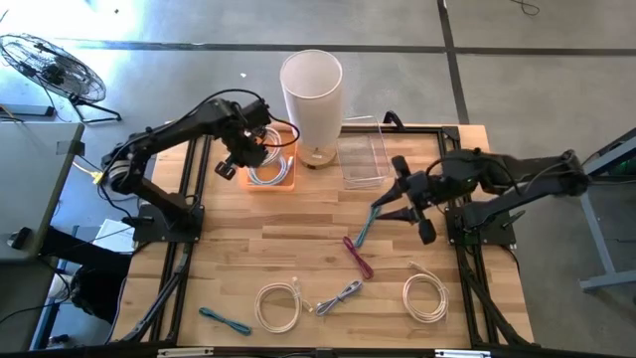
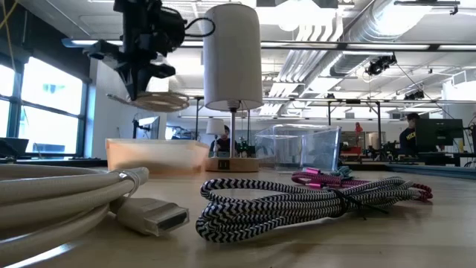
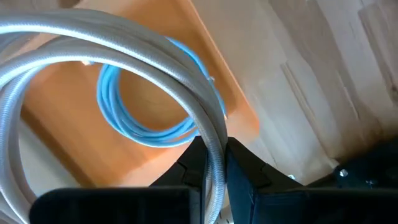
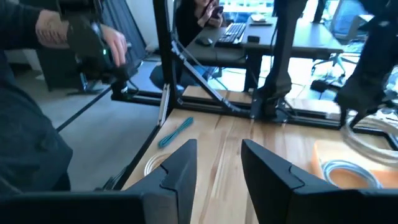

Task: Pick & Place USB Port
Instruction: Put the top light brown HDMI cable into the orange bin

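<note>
Left gripper (image 3: 214, 165): fingers clamped on a coiled white cable (image 3: 124, 56), held in the air above the orange tray (image 1: 286, 183).
White cable: its loop hangs from the left gripper, seen in the low view as a flat coil (image 2: 152, 101) under the arm, above the tray (image 2: 156, 156).
Orange tray: directly below the left gripper; a light blue cable coil (image 3: 134, 118) lies inside it.
Right gripper (image 4: 217, 165): fingers apart, holding nothing, raised over the table near the clear box (image 1: 362, 159).
Teal cable (image 1: 366, 227): on the wood just beside the right gripper (image 1: 409, 204).
Pink cable (image 1: 358, 257): a little farther out from the right gripper.
Lamp (image 1: 312, 94): between the two grippers, beside the tray.
Front edge of table (image 1: 328, 288): far from both grippers, two more white coils, a striped cable (image 2: 297, 205) and another teal cable (image 1: 224, 320).
</note>
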Action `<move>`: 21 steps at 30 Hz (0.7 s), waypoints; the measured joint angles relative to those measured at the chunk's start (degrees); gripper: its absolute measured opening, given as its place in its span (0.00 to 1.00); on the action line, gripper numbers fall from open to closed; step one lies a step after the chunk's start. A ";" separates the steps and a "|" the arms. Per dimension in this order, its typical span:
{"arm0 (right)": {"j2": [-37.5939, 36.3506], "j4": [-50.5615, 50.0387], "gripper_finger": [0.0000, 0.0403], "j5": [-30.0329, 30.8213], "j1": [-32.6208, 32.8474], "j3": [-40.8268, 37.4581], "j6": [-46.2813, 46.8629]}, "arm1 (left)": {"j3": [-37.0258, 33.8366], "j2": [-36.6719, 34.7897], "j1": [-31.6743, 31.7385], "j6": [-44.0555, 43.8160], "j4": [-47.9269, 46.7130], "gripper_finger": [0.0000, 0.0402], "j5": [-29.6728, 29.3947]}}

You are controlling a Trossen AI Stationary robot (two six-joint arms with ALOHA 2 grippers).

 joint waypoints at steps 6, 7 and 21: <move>-2.09 -0.71 0.29 -0.02 -1.14 0.00 0.00 | -2.62 3.44 -0.07 1.40 4.10 0.07 -0.01; -2.39 -0.96 0.29 -0.03 -1.39 0.00 0.00 | -2.61 4.00 -0.09 1.44 5.20 0.07 0.10; -2.72 -1.75 0.29 0.20 -1.85 0.00 0.44 | -2.66 10.40 0.33 2.43 9.18 0.14 -4.49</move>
